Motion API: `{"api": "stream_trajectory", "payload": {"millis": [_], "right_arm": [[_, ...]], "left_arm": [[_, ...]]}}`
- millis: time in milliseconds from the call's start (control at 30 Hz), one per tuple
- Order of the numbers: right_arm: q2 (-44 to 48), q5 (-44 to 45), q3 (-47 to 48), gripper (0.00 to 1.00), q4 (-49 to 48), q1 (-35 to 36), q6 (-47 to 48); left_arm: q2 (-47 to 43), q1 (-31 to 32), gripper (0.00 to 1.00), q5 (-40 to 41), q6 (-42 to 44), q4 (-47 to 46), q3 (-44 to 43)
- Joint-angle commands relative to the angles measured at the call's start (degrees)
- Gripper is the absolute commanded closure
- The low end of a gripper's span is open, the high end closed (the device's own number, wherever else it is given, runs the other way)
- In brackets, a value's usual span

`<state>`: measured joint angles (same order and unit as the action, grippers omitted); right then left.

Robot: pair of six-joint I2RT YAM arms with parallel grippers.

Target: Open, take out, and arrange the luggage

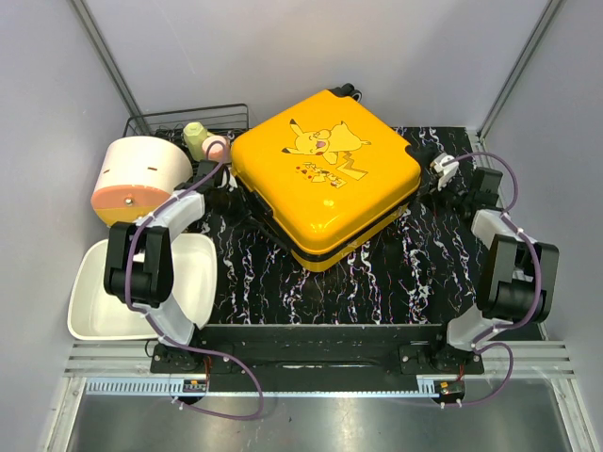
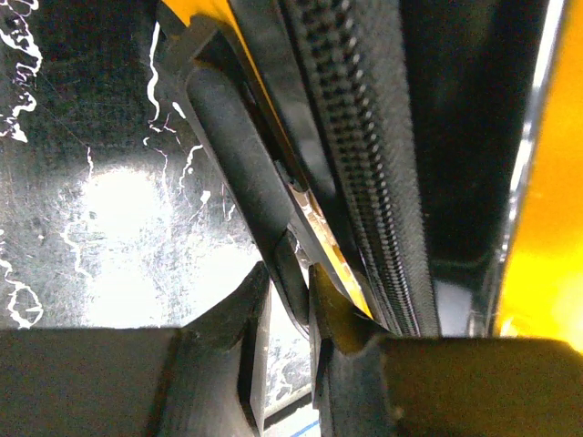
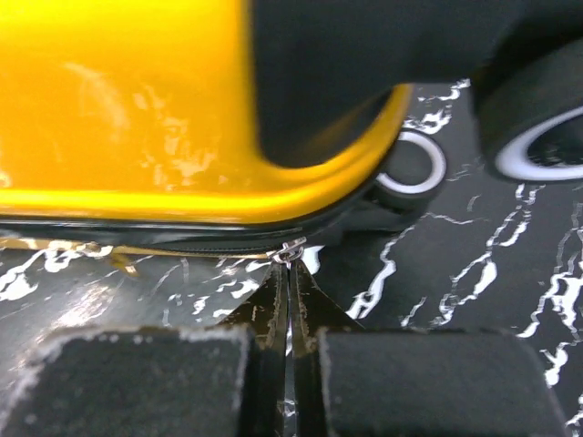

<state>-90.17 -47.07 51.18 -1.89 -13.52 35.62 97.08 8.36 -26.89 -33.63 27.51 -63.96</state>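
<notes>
Closed luggage (image 1: 325, 174) lies flat on the bench (image 1: 377, 282) between both arms. Left gripper (image 2: 290, 287) jaws grasp its black side handle (image 2: 237, 155); right gripper (image 3: 290, 273) jaws clenched, tips at the zipper pull (image 3: 291, 251).

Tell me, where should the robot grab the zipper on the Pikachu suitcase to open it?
Pinch the little silver zipper pull on the suitcase seam, by the wheel corner. Come in low from the side: the tab is thin and pokes outward from the seam, so fingers fit either side. The right gripper sits shut just under it.
</notes>
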Motion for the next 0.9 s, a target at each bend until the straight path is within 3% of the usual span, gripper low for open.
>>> {"api": "stream_trajectory", "payload": {"millis": [0, 233, 567, 633, 700, 767, 867], "right_arm": [[-3.8, 4.4, 5.5, 1.0, -8.3, -2.1, 1.9], [-1.3, -1.3, 4.1, 1.0, -8.8, -2.2, 2.9], [11.0, -4.8, -9.7, 1.0, -4.3, -1.6, 10.6], [12.7, -4.6, -11.2, 1.0, -3.5, -1.0, 11.0], [14.2, -4.6, -11.9, 1.0, -2.9, -0.5, 10.4], [16.1, -4.6, -12.8, 1.0, -2.0, -0.4, 9.7], [18.9, -4.5, -14.3, 1.0, -1.2, 0.0, 8.4]], "left_arm": [[3.3, -1.6, 1.0, 3.7, 7.9, -2.6, -4.4], [10.0, -1.2, 1.0, 1.5, 15.3, 1.7, -17.1], [19.9, 4.0, 1.0, 0.0, 26.9, 9.9, -33.2], [18.3, 3.7, 0.87, -1.9, 21.8, 8.4, -31.8], [15.3, 2.6, 0.72, -5.5, 12.0, 0.9, -23.2], [9.1, 1.2, 0.63, -5.5, 3.1, -5.9, -11.6], [3.0, 1.3, 0.56, -2.0, -1.1, -12.5, -5.0]]}}
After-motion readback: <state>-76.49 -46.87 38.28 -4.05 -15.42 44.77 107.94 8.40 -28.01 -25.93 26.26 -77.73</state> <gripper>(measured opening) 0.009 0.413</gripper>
